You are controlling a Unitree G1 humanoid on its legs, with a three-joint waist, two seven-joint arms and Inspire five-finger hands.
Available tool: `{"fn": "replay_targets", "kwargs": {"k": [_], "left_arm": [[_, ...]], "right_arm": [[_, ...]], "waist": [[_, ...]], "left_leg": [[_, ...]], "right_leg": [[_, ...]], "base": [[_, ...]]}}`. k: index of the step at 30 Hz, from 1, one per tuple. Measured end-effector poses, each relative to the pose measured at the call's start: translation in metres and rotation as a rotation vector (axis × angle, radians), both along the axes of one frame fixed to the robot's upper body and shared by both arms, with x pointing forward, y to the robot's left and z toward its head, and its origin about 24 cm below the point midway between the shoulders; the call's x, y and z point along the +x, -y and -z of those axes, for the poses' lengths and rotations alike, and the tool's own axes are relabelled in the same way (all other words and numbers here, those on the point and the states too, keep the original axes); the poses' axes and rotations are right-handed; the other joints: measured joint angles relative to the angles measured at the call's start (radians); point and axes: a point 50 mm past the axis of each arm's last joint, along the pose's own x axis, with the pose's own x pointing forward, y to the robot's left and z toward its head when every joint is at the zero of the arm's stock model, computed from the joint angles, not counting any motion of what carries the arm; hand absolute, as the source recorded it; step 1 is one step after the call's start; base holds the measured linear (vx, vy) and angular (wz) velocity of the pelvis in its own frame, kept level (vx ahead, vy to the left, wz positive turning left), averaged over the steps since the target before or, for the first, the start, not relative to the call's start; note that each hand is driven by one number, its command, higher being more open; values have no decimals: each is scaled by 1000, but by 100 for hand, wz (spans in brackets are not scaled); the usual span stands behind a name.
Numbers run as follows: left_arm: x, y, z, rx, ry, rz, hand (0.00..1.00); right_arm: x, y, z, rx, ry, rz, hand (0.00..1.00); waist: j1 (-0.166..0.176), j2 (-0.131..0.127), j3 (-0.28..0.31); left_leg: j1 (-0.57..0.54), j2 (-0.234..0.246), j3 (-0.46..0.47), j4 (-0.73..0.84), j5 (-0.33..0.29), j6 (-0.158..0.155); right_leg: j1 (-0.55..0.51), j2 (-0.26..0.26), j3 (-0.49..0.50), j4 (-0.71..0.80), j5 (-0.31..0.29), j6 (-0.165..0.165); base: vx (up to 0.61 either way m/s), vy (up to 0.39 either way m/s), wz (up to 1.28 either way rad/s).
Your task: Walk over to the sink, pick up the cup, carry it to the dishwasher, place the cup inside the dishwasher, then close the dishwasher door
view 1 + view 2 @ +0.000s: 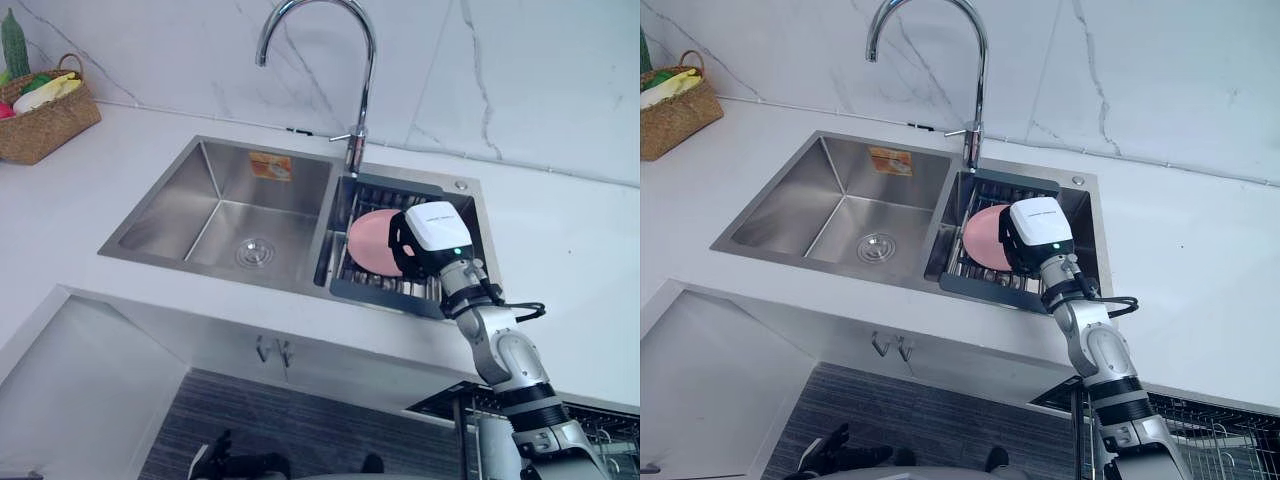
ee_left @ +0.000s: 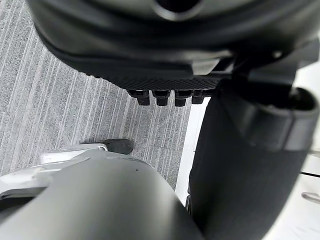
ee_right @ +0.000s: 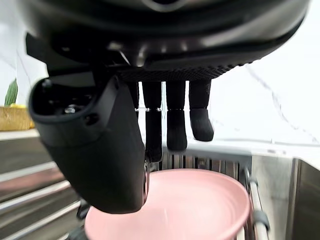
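Silver-grey right arm (image 1: 497,352), dark right hand (image 1: 405,250), white back cover (image 1: 440,225)

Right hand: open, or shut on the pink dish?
The right hand is open: its fingers hang straight above the pink dish, which lies in the drain rack; none curl round it.

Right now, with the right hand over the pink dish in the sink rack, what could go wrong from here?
1. The right hand hangs open above a wide, shallow pink dish, not a cup; a grip may slip off its rim.
2. The dish rests on the barred rack; a push might slide it.
3. The tap stands close behind; a lift could strike it.
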Motion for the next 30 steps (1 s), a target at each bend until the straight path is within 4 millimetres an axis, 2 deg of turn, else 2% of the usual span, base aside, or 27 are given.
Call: {"fn": "replay_targets", "kwargs": {"k": [8,9,15,19,23,24,30], "left_arm": [[1,1,-1,1,5,11,100],[1,1,-1,1,6,11,100],[2,2,-1,-1,9,9,100],[-1,2,0,-2,4,5,100],[-3,3,-1,2,5,1,100],[-5,5,-1,-45,30,-121,100],[-5,5,-1,-44,29,-122,100]], "right_arm": [[2,12,7,38,11,71,0],[2,13,6,66,9,75,100],[1,30,-5,254,-19,136,100],[-9,42,-9,408,-92,152,100],[-18,48,-8,476,-173,142,100],[-30,46,-30,591,-158,45,100],[-31,46,-30,600,-164,36,100]], "waist": [[-1,3,1],[-1,3,2],[-1,9,5],[-5,15,1],[-12,18,0],[-8,28,-1],[-8,27,-2]], "left_leg": [[-4,-2,-7,1,1,1],[-4,-2,-8,2,1,1],[-5,-4,-13,6,1,2],[-5,-4,-14,8,1,2],[-1,-3,-13,10,1,2],[37,0,4,-14,0,3],[39,1,7,-14,0,3]], "right_leg": [[0,-1,-5,0,0,0],[0,-1,-6,0,0,0],[4,-4,-6,0,0,1],[5,-4,-6,0,0,1],[10,-4,-5,0,0,1],[33,0,6,1,-1,-1],[34,0,8,1,-1,-1]], "base": [[0,0,0],[0,0,0],[-12,1,2],[0,0,0],[0,0,0],[0,0,0],[-6,-1,-1]]}}
